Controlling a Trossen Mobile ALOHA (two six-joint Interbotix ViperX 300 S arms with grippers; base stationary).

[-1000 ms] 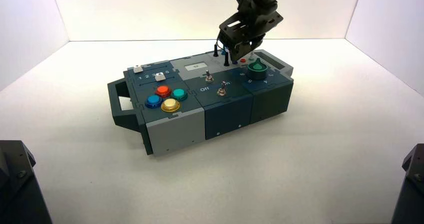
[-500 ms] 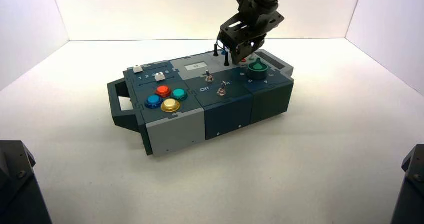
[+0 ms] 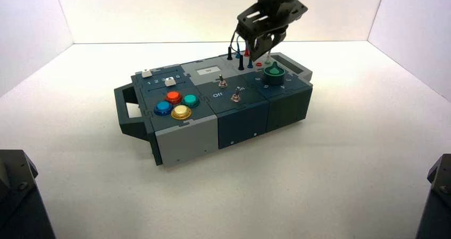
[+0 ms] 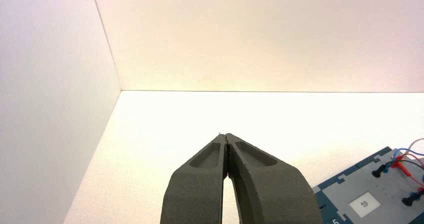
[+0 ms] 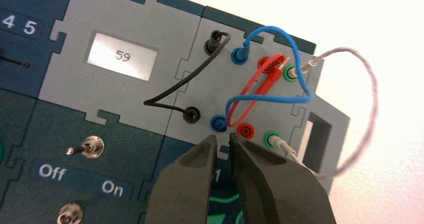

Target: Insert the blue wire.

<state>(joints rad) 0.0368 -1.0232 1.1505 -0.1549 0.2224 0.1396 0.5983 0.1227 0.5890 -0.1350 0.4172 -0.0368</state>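
Right gripper [image 5: 223, 138] over the grey panel [image 5: 172, 44] near the box's far right corner, claw slightly open with nothing between its fingers, tips just beside the near plug of the blue wire [image 5: 270, 99]. I see that wire arching over the panel, one end in the blue socket toward the box's far edge, the other in the nearer blue socket; my left gripper [image 4: 225, 135] sits closed, parked by the tabletop's near left corner.

Blue wire [image 5: 306, 74] with 2 ends in 2 blue sockets [image 5: 218, 123], display [image 5: 122, 56] reading 59, tool [image 5: 223, 143] near 1 end.
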